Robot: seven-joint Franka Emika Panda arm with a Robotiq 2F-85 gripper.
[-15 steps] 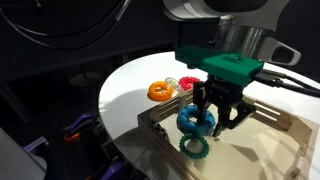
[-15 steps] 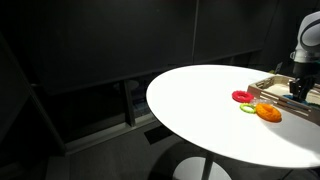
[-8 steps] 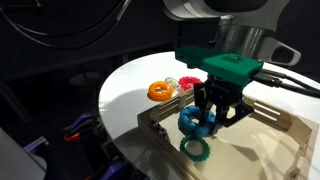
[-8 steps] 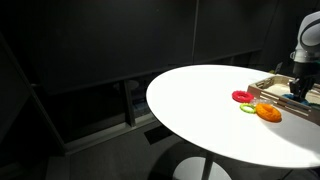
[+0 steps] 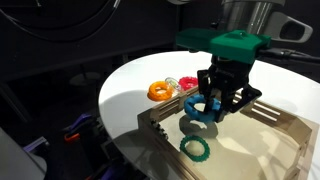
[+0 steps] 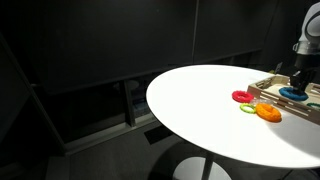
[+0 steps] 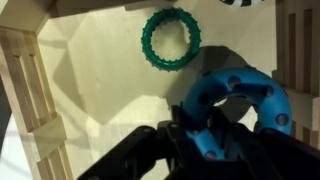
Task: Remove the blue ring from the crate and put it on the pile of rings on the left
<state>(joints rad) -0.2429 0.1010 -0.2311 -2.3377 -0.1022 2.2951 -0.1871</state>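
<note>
My gripper is shut on the blue ring and holds it lifted above the light-wood crate. The wrist view shows the blue ring clamped between the dark fingers, with the crate floor below. In an exterior view the gripper hangs over the crate with the blue ring in it. The pile of rings, orange, red and clear, lies on the white table beside the crate; it also shows in an exterior view.
A dark-green ring lies on the crate floor below the gripper, also in the wrist view. The round white table ends close to the crate's near corner. Dark surroundings lie beyond the table edge.
The gripper has risen with the blue ring in it, lifting the ring off the crate floor and away from the green ring.
</note>
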